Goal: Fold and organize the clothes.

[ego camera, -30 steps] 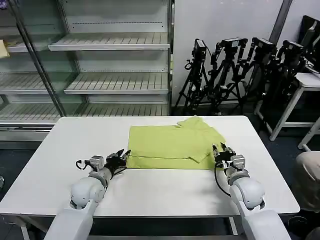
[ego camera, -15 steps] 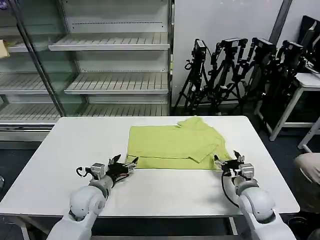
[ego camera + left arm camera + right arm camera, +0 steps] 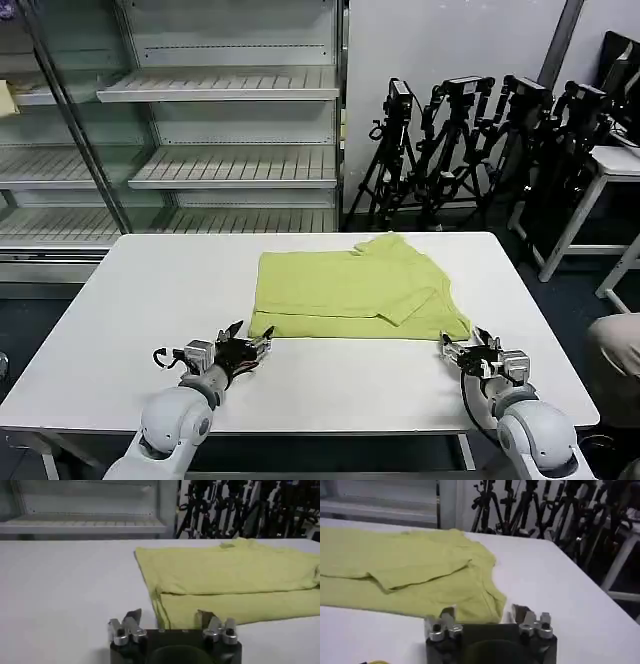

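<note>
The clothes are one lime T-shirt [image 3: 352, 289] lying folded into a wide band on the white table [image 3: 130, 300], with a sleeve folded over on its right side. My left gripper [image 3: 249, 340] sits open just off the shirt's front left corner [image 3: 159, 605], holding nothing. Just clear of the shirt's front right corner [image 3: 492, 611], my right gripper [image 3: 471, 345] is also open and empty. From the wrists, the left gripper [image 3: 169, 616] and the right gripper [image 3: 482, 611] each face the shirt's front edge.
Metal shelving [image 3: 225, 120] stands behind the table. Several black tripods [image 3: 480, 140] lean against the back wall at the right. A second white table [image 3: 610, 170] stands at the far right. Bare tabletop lies left of and in front of the shirt.
Both grippers have let go of the shirt's front corners and drawn back toward me, away from its front edge. The shirt lies flat where it was left.
</note>
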{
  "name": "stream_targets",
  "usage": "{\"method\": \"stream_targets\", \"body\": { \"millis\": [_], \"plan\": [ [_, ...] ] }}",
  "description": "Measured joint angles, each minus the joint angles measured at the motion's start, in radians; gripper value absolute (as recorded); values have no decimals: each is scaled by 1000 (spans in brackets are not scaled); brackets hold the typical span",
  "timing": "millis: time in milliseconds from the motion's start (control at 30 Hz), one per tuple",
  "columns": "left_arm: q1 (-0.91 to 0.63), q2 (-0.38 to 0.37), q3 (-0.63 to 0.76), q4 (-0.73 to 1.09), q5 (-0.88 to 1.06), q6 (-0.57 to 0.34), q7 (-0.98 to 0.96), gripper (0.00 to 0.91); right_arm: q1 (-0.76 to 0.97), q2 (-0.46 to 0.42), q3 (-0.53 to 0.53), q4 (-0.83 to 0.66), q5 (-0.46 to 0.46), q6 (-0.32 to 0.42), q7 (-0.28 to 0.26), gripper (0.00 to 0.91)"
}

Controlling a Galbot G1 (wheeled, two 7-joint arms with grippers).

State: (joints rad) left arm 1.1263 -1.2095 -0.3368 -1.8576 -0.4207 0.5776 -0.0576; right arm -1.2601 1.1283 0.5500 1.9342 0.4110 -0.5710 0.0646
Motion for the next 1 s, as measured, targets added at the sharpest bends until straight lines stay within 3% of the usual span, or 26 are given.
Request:
{"method": "stream_targets", "body": {
  "millis": [567, 1000],
  "plan": [
    [22, 1, -13, -7, 22, -1, 17, 10, -51, 5, 22, 55, 28, -5, 4, 0],
    [206, 47, -115, -161, 45, 3, 62, 10, -252, 33, 53, 238, -23, 12, -2, 0]
  ]
}}
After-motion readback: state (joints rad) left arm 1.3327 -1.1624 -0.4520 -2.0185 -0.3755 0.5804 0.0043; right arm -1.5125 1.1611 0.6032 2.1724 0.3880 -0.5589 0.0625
